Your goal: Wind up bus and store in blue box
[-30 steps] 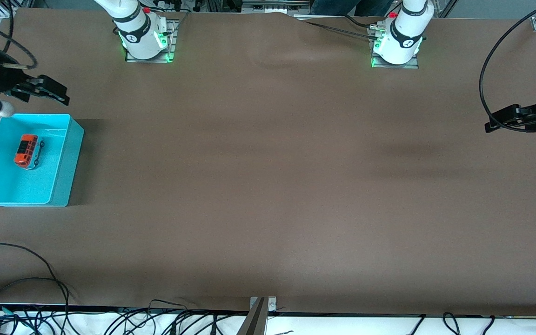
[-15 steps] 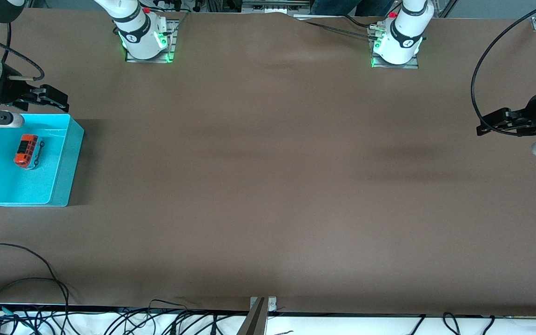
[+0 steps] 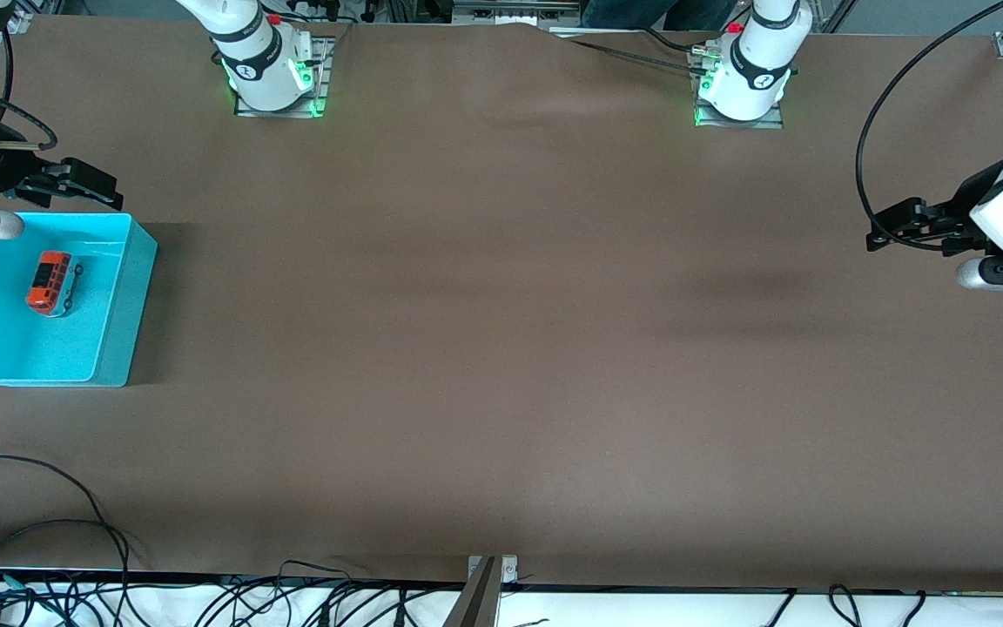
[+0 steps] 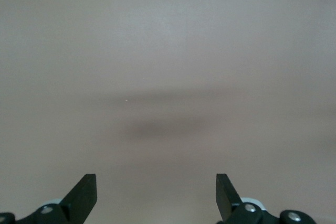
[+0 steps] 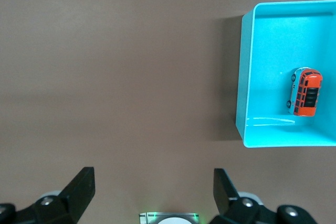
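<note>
Fingers on both arms stand spread wide and hold nothing. Up in the air, the right gripper [image 3: 92,185] hangs over the bare worktop [image 3: 501,348] just off the blue box's [image 3: 123,296] rim toward the robots' bases; its own wrist view shows the two dark fingers [image 5: 79,190] parted with brown surface and part of a robot base's lit mount between them. Well apart from it, the left gripper [image 3: 898,228] hovers over the left arm's end of the worktop, fingers [image 4: 84,195] equally parted over plain brown cloth.

Inside the blue box, on its flat bottom, sits the bus [image 3: 51,282], upright on its wheels, in the half of the box farther from the front camera and clear of the walls. Storing looks done; whether it is wound I cannot tell.

As for handling, the bus looks like a small, light, rigid plastic toy with smooth, probably slick, painted sides and free-rolling wheels, so it would likely scoot if nudged. The best hold, I judge, is across the body's two long sides, low over the roof, squeezing gently. The box is stiff, thin-walled and light, and may slide if bumped.

No brand, label or legible writing shows on the bus or box.
</note>
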`<state>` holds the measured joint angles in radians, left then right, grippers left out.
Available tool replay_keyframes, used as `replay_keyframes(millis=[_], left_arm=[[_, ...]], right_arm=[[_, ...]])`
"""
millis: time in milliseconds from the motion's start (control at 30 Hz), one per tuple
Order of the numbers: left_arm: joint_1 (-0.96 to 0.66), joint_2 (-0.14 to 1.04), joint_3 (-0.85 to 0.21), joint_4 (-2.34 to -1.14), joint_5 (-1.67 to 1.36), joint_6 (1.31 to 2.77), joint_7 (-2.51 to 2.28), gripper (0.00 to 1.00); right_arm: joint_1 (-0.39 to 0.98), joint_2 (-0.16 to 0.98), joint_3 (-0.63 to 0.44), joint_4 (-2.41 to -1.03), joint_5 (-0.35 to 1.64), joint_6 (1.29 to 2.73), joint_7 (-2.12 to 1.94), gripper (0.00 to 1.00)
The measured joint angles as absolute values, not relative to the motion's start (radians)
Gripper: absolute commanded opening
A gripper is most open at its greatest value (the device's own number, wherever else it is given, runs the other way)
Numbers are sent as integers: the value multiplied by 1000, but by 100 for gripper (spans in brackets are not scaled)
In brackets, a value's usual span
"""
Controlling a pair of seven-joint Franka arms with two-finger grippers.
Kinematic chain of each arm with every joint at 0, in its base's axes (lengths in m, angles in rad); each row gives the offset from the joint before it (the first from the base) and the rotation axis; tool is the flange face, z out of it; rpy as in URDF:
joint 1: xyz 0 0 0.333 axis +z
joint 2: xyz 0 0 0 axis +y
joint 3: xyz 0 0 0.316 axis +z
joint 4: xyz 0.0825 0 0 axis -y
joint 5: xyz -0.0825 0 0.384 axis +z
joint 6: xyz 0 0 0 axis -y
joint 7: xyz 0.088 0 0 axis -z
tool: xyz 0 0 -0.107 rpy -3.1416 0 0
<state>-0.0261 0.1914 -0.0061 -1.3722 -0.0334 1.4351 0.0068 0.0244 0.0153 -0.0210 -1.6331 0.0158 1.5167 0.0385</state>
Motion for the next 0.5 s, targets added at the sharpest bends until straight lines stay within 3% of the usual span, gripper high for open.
replay_keyframes(millis=[501], left_arm=[[-44, 185, -19, -1358, -14, 1444, -19, 100]], right_arm=[[22, 14, -34, -1620, 18, 1517, 37, 100]])
